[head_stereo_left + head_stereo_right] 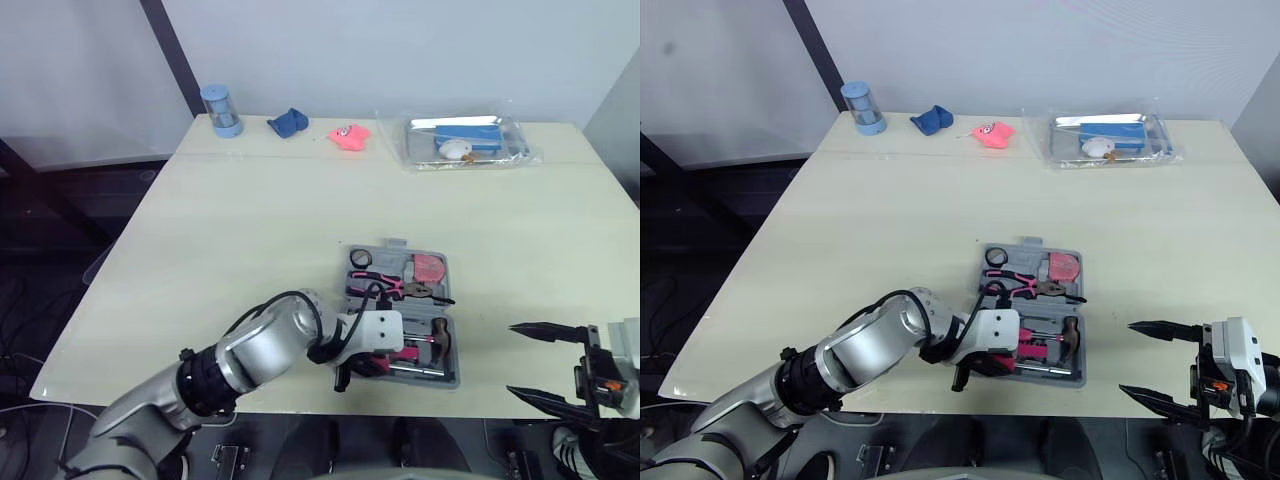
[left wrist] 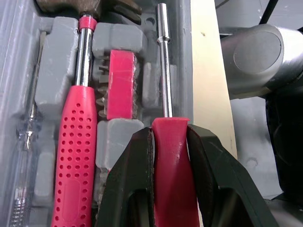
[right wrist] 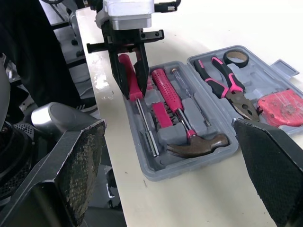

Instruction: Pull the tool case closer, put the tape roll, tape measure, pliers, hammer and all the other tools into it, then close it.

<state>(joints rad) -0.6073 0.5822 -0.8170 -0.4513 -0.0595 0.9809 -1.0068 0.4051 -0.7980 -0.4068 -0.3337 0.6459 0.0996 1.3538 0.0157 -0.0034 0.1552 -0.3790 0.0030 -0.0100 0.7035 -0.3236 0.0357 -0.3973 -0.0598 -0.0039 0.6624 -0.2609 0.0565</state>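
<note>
Left hand [image 2: 170, 136] clamps the screwdriver [image 2: 164, 71] handle inside the tool case [image 3: 190, 171].

The tool case [image 3: 267, 80] is grey. Inside it, the hammer [image 3: 168, 92] has a dotted pink grip, the pliers [image 3: 227, 87] pink-and-black handles, the screwdriver [image 2: 171, 142] a pink handle.

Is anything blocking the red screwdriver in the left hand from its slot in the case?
Nothing visible. The left hand holds the screwdriver, its shaft along the edge slot of the tool case.
</note>
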